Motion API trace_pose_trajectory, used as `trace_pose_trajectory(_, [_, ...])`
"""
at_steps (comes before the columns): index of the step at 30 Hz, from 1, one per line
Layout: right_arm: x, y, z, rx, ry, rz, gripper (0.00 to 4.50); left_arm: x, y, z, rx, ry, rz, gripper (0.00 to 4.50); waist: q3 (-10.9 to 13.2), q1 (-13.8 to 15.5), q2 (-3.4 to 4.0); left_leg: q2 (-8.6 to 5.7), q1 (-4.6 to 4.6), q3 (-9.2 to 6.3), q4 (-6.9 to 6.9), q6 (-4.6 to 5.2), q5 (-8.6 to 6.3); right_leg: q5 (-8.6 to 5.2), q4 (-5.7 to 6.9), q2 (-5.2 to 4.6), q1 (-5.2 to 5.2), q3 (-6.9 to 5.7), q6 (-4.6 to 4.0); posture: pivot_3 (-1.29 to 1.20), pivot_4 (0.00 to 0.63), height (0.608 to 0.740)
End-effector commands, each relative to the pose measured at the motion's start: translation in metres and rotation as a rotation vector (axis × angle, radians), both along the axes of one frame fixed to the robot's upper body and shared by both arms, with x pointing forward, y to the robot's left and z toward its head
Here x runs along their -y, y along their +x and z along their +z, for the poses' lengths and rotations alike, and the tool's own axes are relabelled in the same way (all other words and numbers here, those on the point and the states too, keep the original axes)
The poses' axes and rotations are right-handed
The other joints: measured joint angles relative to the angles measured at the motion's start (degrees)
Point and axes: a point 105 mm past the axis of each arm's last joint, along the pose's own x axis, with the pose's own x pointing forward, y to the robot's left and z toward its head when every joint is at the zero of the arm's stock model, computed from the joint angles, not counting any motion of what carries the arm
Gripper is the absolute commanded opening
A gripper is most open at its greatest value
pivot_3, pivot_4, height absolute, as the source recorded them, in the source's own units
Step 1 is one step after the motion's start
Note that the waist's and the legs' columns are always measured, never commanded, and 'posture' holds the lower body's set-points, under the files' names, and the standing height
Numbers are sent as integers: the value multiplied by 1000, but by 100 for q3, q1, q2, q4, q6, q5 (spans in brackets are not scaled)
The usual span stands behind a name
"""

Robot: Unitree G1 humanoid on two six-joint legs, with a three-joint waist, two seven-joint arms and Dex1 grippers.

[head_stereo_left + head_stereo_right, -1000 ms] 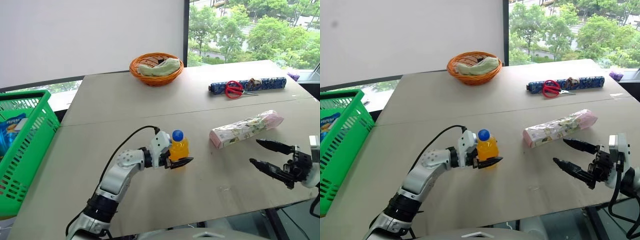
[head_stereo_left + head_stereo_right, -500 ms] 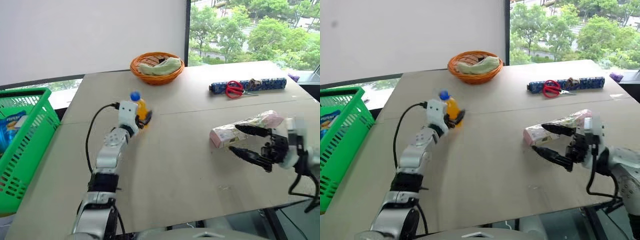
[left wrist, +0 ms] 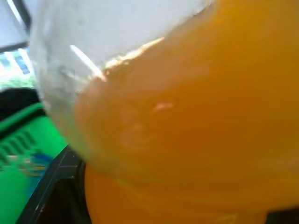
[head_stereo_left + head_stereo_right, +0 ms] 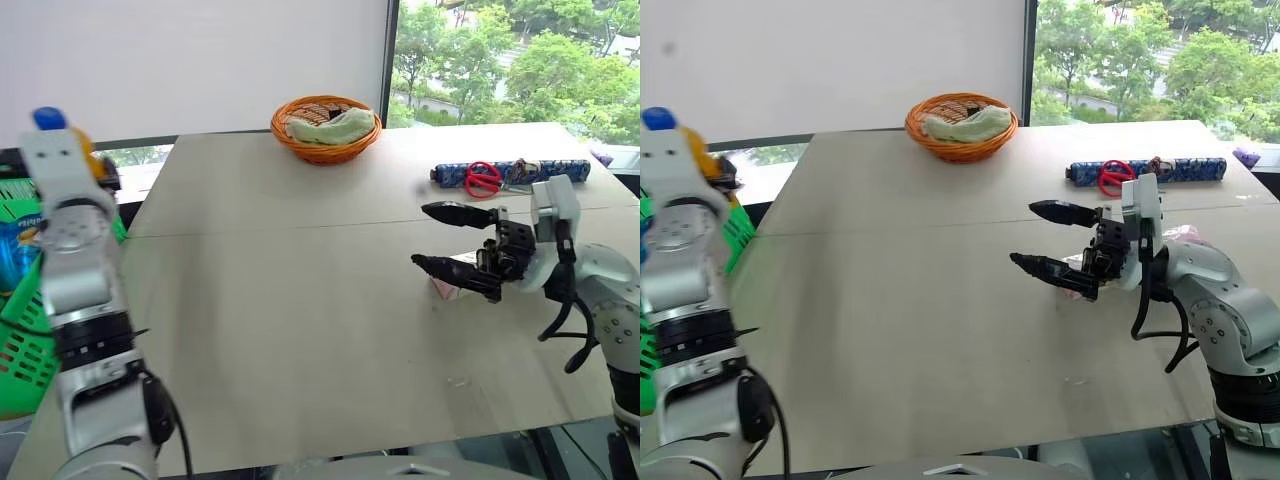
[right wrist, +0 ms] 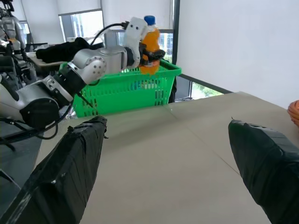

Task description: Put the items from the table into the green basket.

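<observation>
My left gripper [image 5: 153,54] is shut on the small orange-drink bottle [image 5: 149,38] with the blue cap [image 4: 47,118]. It holds the bottle upright in the air at the rim of the green basket [image 5: 125,91], which stands off the table's left edge. The orange bottle [image 3: 196,121] sits very close in the left wrist view. My right gripper [image 4: 420,236] stands open above the table [image 4: 290,310], pointing left. Behind its fingers lies the pale patterned packet [image 4: 446,288], mostly hidden.
A small orange wicker basket [image 4: 326,128] holding a cloth stands at the table's far edge. Red-handled scissors [image 4: 482,178] lie on a dark blue patterned roll [image 4: 560,170] at the far right. Blue packets [image 4: 15,255] lie inside the green basket.
My left arm has swung the bottle from the middle of the table up and to the left, to the green basket. My right gripper has moved left and up, in front of the packet, still open.
</observation>
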Motion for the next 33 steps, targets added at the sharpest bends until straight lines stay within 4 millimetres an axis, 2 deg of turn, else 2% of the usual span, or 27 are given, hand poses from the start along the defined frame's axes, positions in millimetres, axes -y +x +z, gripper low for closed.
trace_pose_trajectory(1, [-1, 2, 12, 37, 10, 18, 4500, -26, -30, 11, 37, 19, 53, 3040, -2, 55, -3, 0, 2, 0, 1, 1, 0, 1, 5, -1, -1, 0, -2, 109, 0, 740])
trace_pose_trajectory(5, [-3, 5, 17, 27, 22, 44, 4500, -47, -58, 4, 7, 19, 87, 3040, -18, 210, -30, 4, 8, -4, 3, -23, -9, 5, 24, 0, -1, -8, -11, 135, 0, 740])
trace_pose_trajectory(8, [-4, 5, 18, 24, 24, 67, 4500, -54, -66, 3, 11, 0, 98, 3040, -35, 351, -59, 9, 5, -17, 6, -32, -4, 9, 28, 2, 0, -24, -20, 156, 0, 740])
trace_pose_trajectory(10, [-5, 5, 19, 25, 25, 80, 4500, -54, -65, -1, 10, -13, 81, 3040, -45, 451, -74, 10, 5, -17, 9, -35, -5, 11, 26, 1, 2, -27, -22, 161, 0, 740])
trace_pose_trajectory(11, [-5, 5, 19, 25, 26, 85, 4500, -51, -62, -5, 7, -30, 56, 4057, -47, 504, -76, 10, 6, -16, 11, -36, -6, 11, 25, 0, 2, -27, -22, 161, 0, 740])
trace_pose_trajectory(12, [-6, 5, 19, 25, 26, 88, 4500, -49, -59, -8, 4, -41, 37, 4393, -49, 552, -77, 10, 6, -14, 12, -36, -6, 11, 22, -1, 3, -25, -22, 161, 0, 740])
trace_pose_trajectory(16, [-6, 5, 19, 25, 22, 87, 4500, -45, -54, -11, 30, -62, 13, 4488, -51, 621, -78, 10, 5, -12, 11, -37, -6, 11, 23, -4, 3, -26, -22, 156, 0, 740])
trace_pose_trajectory(19, [2, 6, 13, 14, 0, 51, 4500, -19, -34, 3, 113, -80, -181, 4488, -52, 669, -76, 12, 4, -11, 8, -37, -7, 11, 24, -2, 1, -25, -22, 150, 0, 740])
trace_pose_trajectory(21, [13, 8, 9, 6, -15, -6, 4500, 9, -14, 13, 146, -69, -342, 4488, -58, 738, -85, 12, 2, -12, 8, -37, -7, 11, 23, -3, 0, -27, -23, 150, 0, 740])
trace_pose_trajectory(24, [35, 11, -7, -12, -61, -120, 4500, 94, 34, -1, 31, -65, -728, 4488, -65, 858, -89, 10, -6, -12, 11, -36, -7, 12, 16, -6, 1, -30, -23, 110, 0, 740])
trace_pose_trajectory(26, [45, 13, -14, -26, -74, -177, 4500, 133, 48, -9, -20, -60, -876, 4488, -74, 850, -65, 8, -6, -5, 18, -35, -6, 13, -2, -21, 22, -47, -21, 103, 0, 740])
trace_pose_trajectory(28, [61, 16, -27, -80, -85, -267, 4500, 197, 68, -21, -85, -37, -1093, 4488, -83, 807, -52, 7, -2, 10, 19, -31, -7, 15, -5, -18, 24, -30, -17, 73, 0, 740])
trace_pose_trajectory(29, [67, 17, -31, -96, -86, -296, 4500, 219, 72, -25, -106, -30, -1169, 4488, -84, 794, -52, 7, 1, 10, 20, -30, -7, 16, -6, -17, 26, -30, -16, 60, 0, 740])
trace_pose_trajectory(30, [74, 14, -39, -113, -101, -320, 4500, 254, 74, -33, -147, -29, -1295, 4488, -84, 759, -51, 8, 1, 8, 20, -27, -5, 16, -11, -13, 30, -30, -15, 46, 0, 740])
trace_pose_trajectory(33, [92, 7, -56, -129, -159, -413, 4500, 338, 70, -49, -222, 19, -1594, 4488, -90, 682, -44, 10, 0, 6, 21, 2, 4, 17, -16, -6, 34, -32, -14, -25, 0, 740])
